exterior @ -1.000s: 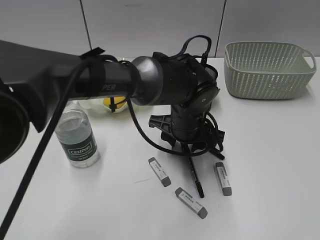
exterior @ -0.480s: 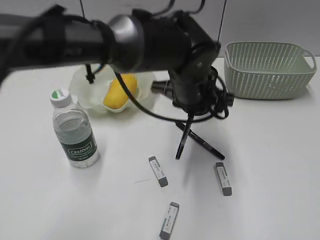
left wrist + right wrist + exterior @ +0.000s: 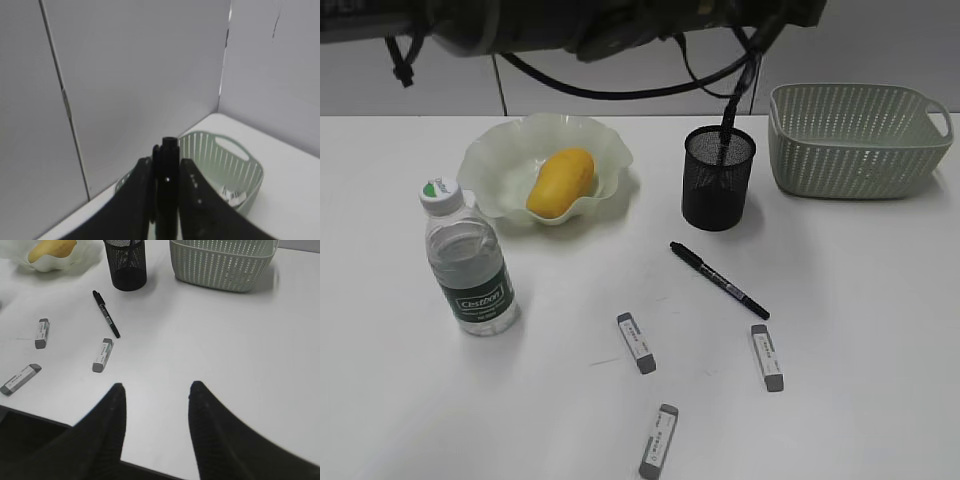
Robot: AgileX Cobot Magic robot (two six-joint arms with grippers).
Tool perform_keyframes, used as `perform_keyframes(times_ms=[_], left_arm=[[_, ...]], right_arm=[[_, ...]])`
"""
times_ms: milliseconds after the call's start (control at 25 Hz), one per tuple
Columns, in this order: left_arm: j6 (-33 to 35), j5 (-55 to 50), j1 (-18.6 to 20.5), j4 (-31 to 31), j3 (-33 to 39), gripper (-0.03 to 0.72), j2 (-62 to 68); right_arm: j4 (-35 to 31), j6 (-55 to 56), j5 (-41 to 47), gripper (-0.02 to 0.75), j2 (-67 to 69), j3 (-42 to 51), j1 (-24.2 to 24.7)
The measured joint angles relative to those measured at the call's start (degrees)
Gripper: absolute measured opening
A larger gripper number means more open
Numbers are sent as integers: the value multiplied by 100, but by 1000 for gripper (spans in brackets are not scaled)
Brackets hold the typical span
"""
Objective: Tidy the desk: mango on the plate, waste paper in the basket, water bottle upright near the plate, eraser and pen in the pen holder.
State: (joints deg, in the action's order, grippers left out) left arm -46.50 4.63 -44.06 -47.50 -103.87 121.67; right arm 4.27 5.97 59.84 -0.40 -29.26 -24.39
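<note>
Left arm has swung up off the desk (image 3: 880, 300) since half a second ago, so the mesh cup (image 3: 717, 185) it was hiding is now in plain sight. My left claw (image 3: 166, 167) is clenched on a black pen (image 3: 169, 150), with the camera looking at the wall. From outside, a thin dark stick drops from the arm into the cup's mouth; I can't tell if that's the pen.

Nothing stands between the cup and the basket (image 3: 855, 150) to its right. A paper scrap (image 3: 230, 192) sits inside the basket. The mango (image 3: 560, 182) is in the plate (image 3: 485, 165), and the bottle (image 3: 468, 262) is upright just in front of it.

A loose pen (image 3: 718, 280) lies flat in front of the cup. Three erasers (image 3: 636, 342) (image 3: 767, 356) (image 3: 658, 440) are scattered nearer me.

My right claw (image 3: 157, 386) is spread wide with nothing in it, over the near edge, well apart from the closest eraser (image 3: 102, 354).
</note>
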Motion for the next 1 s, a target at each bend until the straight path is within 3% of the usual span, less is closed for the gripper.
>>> perform_keyframes(times_ms=[240, 600, 720, 880, 1000], left_arm=[[18, 1753, 743, -6, 0, 110, 671], [18, 2344, 930, -14, 0, 118, 1174], [18, 2321, 930, -14, 0, 173, 1199], [18, 2286, 930, -14, 0, 322, 1199], [-47, 2079, 930, -84, 0, 390, 1137]], right_arm=[[0, 0, 0, 339, 0, 0, 0], [0, 0, 0, 339, 0, 0, 0], [0, 0, 0, 339, 0, 0, 0], [0, 0, 0, 339, 0, 0, 0], [0, 0, 0, 339, 0, 0, 0]])
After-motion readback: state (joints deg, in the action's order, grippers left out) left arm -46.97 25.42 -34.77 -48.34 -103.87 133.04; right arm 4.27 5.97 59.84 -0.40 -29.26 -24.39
